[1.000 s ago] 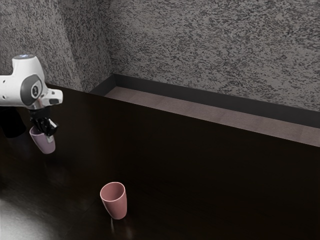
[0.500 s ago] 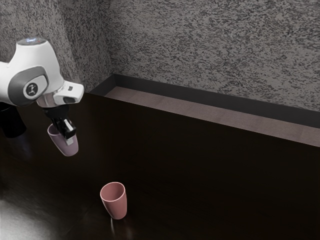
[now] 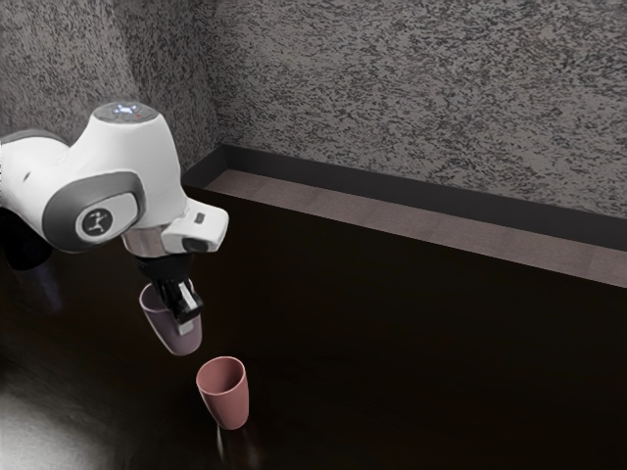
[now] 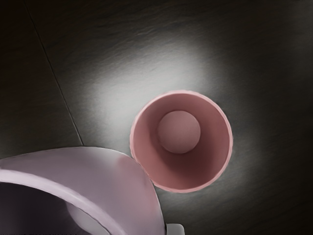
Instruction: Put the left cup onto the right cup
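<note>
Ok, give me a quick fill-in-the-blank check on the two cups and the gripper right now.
1. The gripper grips the lilac cup by its ___.
2. The pink cup stands ___ on the table.
3. Seen from the wrist, the pink cup holds ___.
4. The lilac cup hangs off the table, on the exterior view's ___ of the pink cup.
Missing words: rim; upright; nothing; left.

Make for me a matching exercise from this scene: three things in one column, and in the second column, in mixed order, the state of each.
Things:
1. lilac cup
2. pink cup
3. gripper

States:
A. stands upright on the table
B. shut on a cup
C. held in the air

Pairs: 1-C, 2-A, 3-B.
</note>
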### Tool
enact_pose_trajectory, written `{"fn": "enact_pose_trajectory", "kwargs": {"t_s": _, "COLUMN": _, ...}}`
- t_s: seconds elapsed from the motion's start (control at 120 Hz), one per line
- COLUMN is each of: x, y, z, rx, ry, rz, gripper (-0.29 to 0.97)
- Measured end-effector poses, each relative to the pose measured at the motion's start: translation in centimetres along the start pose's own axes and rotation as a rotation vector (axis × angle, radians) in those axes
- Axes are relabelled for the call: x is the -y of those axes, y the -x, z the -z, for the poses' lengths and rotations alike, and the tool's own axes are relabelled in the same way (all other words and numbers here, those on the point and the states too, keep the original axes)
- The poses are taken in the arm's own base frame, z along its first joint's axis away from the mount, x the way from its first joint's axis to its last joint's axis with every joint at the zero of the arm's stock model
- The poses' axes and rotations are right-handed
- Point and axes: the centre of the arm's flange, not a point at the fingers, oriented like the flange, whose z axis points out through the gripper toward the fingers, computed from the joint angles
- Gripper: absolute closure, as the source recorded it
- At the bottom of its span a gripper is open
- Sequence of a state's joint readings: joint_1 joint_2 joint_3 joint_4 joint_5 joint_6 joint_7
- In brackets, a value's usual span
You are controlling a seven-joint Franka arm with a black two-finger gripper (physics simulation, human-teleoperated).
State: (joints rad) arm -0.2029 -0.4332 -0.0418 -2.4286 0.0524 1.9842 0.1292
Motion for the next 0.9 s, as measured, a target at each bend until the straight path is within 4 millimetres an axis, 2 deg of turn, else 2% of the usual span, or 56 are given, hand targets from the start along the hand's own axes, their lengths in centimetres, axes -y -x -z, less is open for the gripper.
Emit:
{"fn": "enact_pose_trajectory", "kwargs": {"t_s": 0.108, "x": -3.1, "y": -0.6, "z": -0.2, "rx": 0.005, "ry": 0.017, "rz": -0.010, "gripper": 0.78}}
{"fn": "enact_pose_trajectory", "kwargs": {"t_s": 0.192, "x": -4.1, "y": -1.2, "z": -0.9, "rx": 0.017, "ry": 0.034, "rz": 0.002, "gripper": 0.78}}
{"fn": "enact_pose_trajectory", "kwargs": {"t_s": 0.342, "x": -4.4, "y": -2.2, "z": -2.6, "rx": 0.036, "ry": 0.054, "rz": 0.033, "gripper": 0.78}}
{"fn": "enact_pose_trajectory", "kwargs": {"t_s": 0.592, "x": -5.2, "y": -3.6, "z": -3.8, "rx": -0.004, "ry": 0.056, "rz": 0.058, "gripper": 0.78}}
{"fn": "enact_pose_trajectory", "kwargs": {"t_s": 0.9, "x": -4.7, "y": -2.6, "z": -3.6, "rx": -0.035, "ry": 0.050, "rz": 0.102, "gripper": 0.78}}
